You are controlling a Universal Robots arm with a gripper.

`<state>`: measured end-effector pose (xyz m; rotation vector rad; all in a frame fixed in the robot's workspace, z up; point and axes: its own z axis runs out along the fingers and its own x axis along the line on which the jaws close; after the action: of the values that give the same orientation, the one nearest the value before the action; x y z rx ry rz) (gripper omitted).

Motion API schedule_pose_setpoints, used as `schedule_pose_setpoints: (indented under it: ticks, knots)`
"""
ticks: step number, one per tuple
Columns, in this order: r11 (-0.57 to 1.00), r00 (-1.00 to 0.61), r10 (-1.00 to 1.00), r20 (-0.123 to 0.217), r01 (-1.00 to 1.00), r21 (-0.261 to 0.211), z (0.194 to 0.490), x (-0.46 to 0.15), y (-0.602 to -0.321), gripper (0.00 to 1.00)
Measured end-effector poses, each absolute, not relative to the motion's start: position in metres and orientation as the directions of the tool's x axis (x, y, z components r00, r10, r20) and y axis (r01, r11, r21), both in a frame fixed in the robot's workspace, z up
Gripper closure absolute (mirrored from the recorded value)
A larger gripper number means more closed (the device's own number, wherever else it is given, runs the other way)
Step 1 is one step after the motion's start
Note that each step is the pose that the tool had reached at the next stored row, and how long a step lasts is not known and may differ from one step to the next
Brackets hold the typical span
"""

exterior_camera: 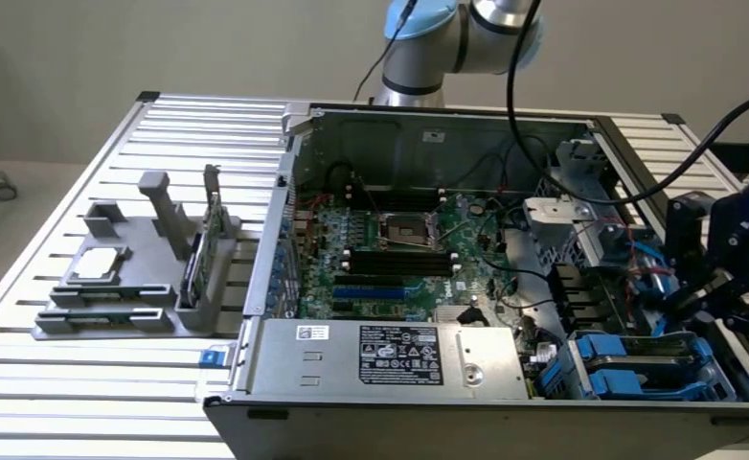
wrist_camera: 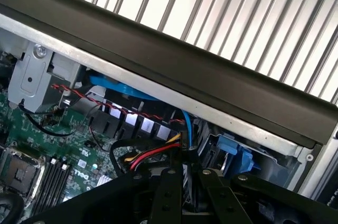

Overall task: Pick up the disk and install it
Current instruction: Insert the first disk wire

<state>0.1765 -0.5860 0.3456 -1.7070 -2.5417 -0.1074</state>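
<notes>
— What's inside the case [exterior_camera: 477, 144]?
— One motherboard [exterior_camera: 394, 259], one power supply [exterior_camera: 388, 355], and the disk [exterior_camera: 637, 369] in its blue carrier, sitting in the bay at the case's corner beside that supply.
— And the hand [exterior_camera: 719, 287]?
— Right above that corner. Nearly closed.
— Outside the case?
— One grey tray [exterior_camera: 106, 321] on the surface [exterior_camera: 42, 383], holding one chip [exterior_camera: 98, 264], two memory sticks and one card [exterior_camera: 199, 264].

1 arm [exterior_camera: 458, 34] is mounted at the back, its grey and blue joints bent toward the exterior view's right. The black gripper [exterior_camera: 711, 292] is held low at that right side, pointed downward, its linkage bars [wrist_camera: 169, 197] angled inward.
</notes>
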Motion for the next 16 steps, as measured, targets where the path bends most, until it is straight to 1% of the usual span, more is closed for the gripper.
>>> schedule_pose_setpoints:
  ticks: [3, 5, 16]
  knots:
    - [0.373, -0.372, 0.925, 0.078, 0.928, 0.004, 0.3456, 0.1759, -0.586, 0.84]
    - [0.37, -0.369, 0.927, 0.067, 0.929, -0.001, 0.3455, 0.1757, -0.586, 0.84]
    - [0.355, -0.353, 0.933, 0.071, 0.935, -0.01, 0.3465, 0.1698, -0.5876, 0.84]
